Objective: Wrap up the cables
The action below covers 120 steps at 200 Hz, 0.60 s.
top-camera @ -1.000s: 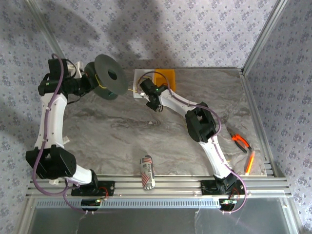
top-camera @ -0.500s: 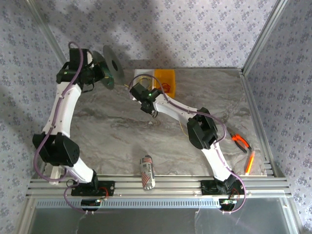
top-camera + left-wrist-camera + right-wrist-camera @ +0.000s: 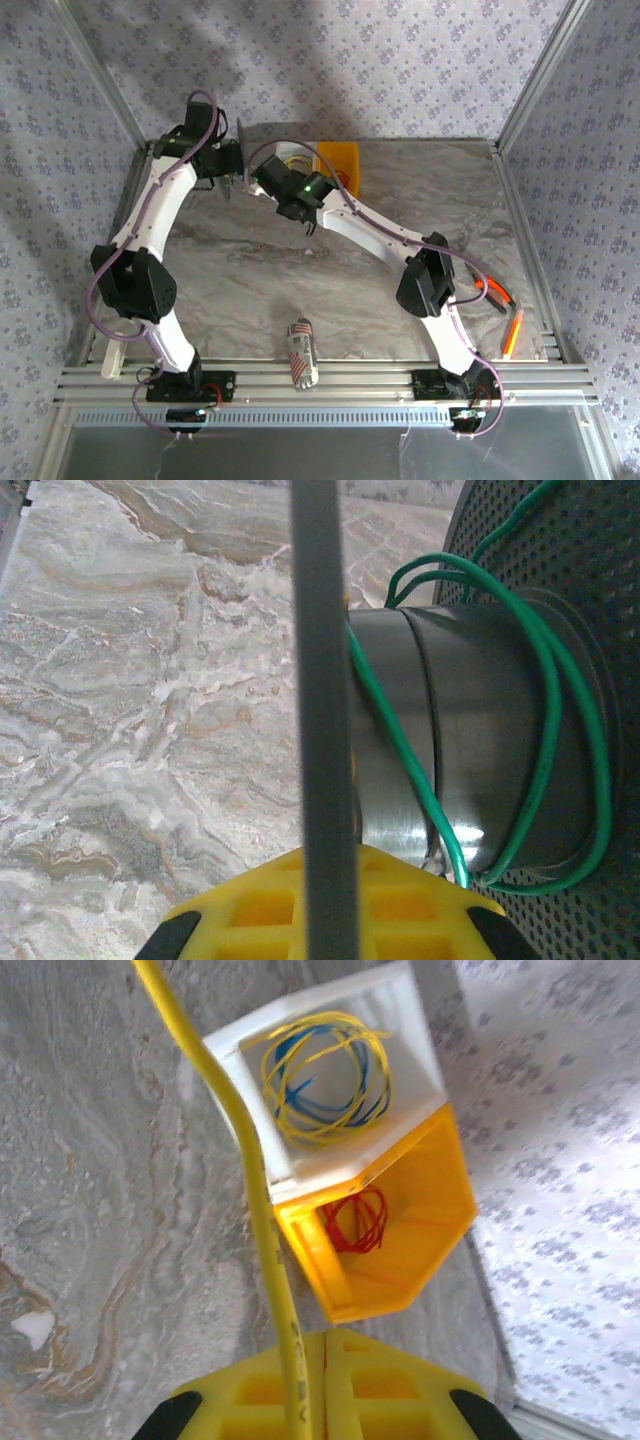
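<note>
The black spool (image 3: 520, 730) has a green wire (image 3: 560, 680) wound loosely round its hub. My left gripper (image 3: 325, 865) is shut on the spool's flange (image 3: 322, 680), which I see edge-on between the yellow fingers. From above, the left gripper (image 3: 228, 165) holds the spool (image 3: 241, 135) at the back, left of the bins. My right gripper (image 3: 325, 1338) is shut, and a yellow cable (image 3: 262, 1220) runs out along its left finger to the top of the right wrist view. From above, the right gripper (image 3: 268, 180) is close to the spool. A red cable coil (image 3: 358, 1220) lies in the yellow bin (image 3: 430, 1230). A yellow and blue coil (image 3: 320, 1075) lies in the white bin (image 3: 400, 1010).
A can (image 3: 302, 352) lies near the front edge of the marble table (image 3: 300, 270). Orange-handled pliers (image 3: 493, 289) and an orange tool (image 3: 512, 334) lie at the right edge. The two bins stand at the back wall, and aluminium frame posts run along both sides.
The left arm has swung the spool to the right toward the bins, and it now shows edge-on. The right gripper has moved left and back, close to the spool.
</note>
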{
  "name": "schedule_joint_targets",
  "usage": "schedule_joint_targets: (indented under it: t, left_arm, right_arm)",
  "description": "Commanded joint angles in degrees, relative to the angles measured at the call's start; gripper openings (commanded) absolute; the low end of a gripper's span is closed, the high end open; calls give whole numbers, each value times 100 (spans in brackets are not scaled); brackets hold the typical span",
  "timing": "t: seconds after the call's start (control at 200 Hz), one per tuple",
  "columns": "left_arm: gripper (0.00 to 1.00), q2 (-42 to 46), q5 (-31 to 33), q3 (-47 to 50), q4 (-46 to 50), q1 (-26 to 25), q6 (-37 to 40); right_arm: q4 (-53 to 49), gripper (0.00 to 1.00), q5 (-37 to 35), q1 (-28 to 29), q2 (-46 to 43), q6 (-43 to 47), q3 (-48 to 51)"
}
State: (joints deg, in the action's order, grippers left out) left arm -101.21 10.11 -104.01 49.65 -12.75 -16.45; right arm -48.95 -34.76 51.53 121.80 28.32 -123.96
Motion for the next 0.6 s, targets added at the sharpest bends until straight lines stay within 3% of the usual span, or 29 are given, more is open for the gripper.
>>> schedule_joint_targets:
  t: [0.0, 0.325, 0.595]
  left_arm:
    - [0, 40, 170, -162, 254, -175, 529]
    - [0, 488, -9, 511, 662, -452, 1340]
    - [0, 629, -251, 734, 1043, -545, 1772]
  right_arm:
    - [349, 0, -145, -2, -293, 487, -616]
    - [540, 0, 30, -370, 172, 1097, -2056]
    - [623, 0, 604, -917, 353, 1044, -2455]
